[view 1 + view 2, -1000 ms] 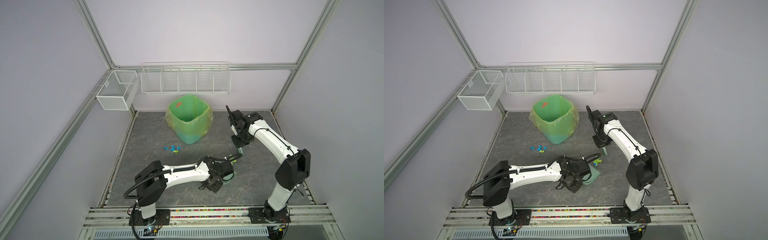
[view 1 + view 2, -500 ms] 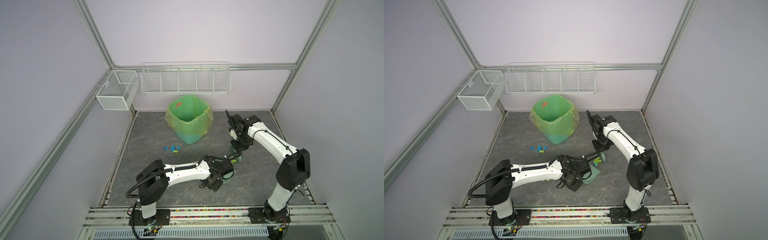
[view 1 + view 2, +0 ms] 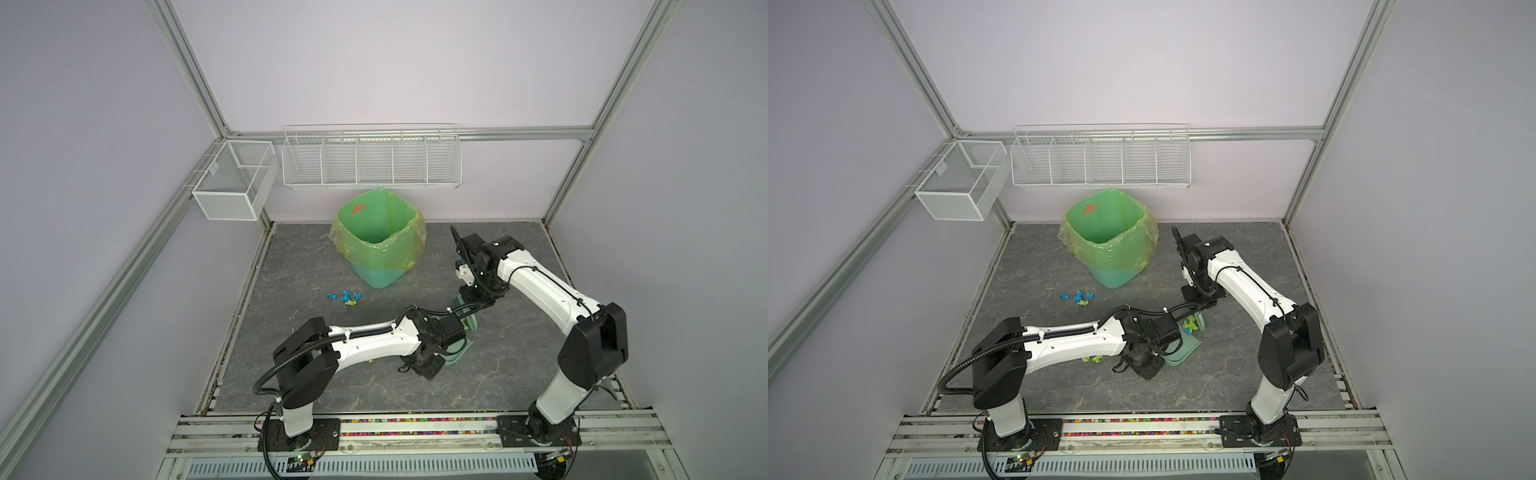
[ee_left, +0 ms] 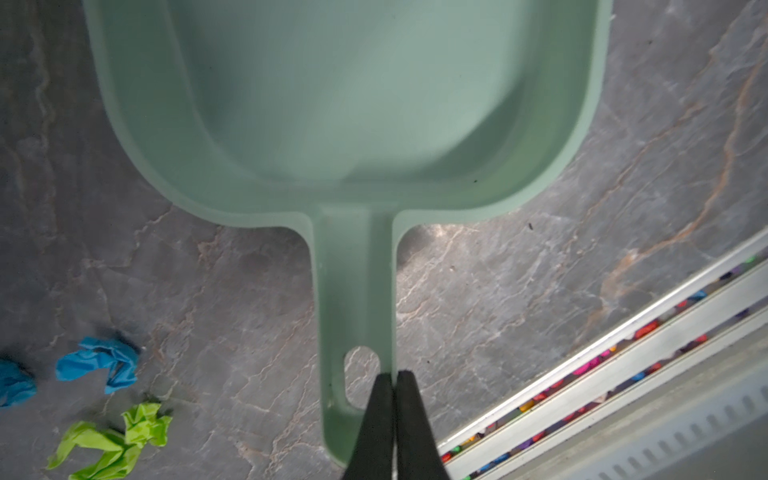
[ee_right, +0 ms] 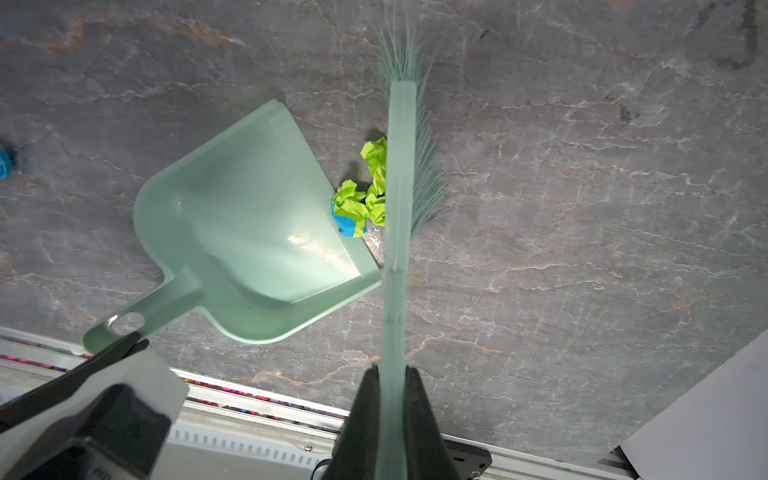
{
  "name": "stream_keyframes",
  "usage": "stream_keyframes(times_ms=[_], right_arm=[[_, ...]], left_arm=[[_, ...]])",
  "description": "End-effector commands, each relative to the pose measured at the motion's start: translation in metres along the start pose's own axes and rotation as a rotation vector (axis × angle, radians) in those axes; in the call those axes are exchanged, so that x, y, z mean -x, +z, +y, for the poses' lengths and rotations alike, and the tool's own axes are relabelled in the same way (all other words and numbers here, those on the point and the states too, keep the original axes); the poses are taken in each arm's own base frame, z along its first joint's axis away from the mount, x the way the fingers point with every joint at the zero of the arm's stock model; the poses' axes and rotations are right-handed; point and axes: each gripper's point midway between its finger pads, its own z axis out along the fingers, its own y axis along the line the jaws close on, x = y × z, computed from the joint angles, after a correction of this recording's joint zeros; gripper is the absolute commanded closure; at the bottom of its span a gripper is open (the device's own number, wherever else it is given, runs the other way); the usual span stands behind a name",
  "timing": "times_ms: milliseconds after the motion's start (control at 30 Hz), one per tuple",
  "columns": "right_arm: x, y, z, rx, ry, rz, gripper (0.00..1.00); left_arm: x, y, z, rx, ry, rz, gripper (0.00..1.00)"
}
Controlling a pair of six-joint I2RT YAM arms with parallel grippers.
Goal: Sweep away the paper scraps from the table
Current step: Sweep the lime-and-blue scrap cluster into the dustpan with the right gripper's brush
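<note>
Several paper scraps (image 5: pixel 365 195), lime green and one blue, lie on the table (image 5: pixel 582 208) pinched between the bristles of a pale green brush (image 5: pixel 401 166) and the front lip of a matching dustpan (image 5: pixel 249 220). The pan's inside is empty. My right gripper (image 5: pixel 392 368) is shut on the brush handle. My left gripper (image 4: pixel 392 376) is shut on one edge of the dustpan (image 4: pixel 345 104) handle's end. More scraps (image 4: pixel 99 363) lie beside that handle, under the left arm (image 3: pixel 1092 359). A further cluster of scraps (image 3: pixel 345 297) sits in front of the bin.
A bin with a green liner (image 3: pixel 378 237) stands at the back middle. Wire baskets (image 3: pixel 232 185) (image 3: pixel 372 158) hang on the left and back walls. The front rail (image 3: pixel 415 428) carries both arm bases. Both wrists crowd together over the dustpan (image 3: pixel 457 353).
My right arm has come forward and down with the brush, dragging scraps up to the dustpan's lip. The left arm and the dustpan have barely shifted.
</note>
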Motion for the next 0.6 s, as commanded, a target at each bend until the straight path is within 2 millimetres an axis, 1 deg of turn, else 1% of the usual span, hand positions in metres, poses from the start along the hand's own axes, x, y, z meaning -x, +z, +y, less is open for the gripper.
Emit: stream_keyframes(times_ms=[0,233,467,567], right_arm=[[-0.011,0.006,0.025,0.108,-0.012,0.036,0.93],[-0.015,0.011,0.052,0.191,-0.019,0.026,0.93],[-0.018,0.002,0.075,0.297,-0.020,-0.009,0.93],[-0.022,-0.007,0.085,0.369,-0.021,-0.035,0.93]], left_arm=[[0.004,-0.004,0.010,-0.010,-0.007,0.005,1.00],[0.004,-0.004,0.012,-0.003,0.006,0.011,1.00],[0.005,-0.002,0.014,0.003,0.002,0.012,1.00],[0.006,-0.001,0.014,0.001,0.003,0.012,1.00]])
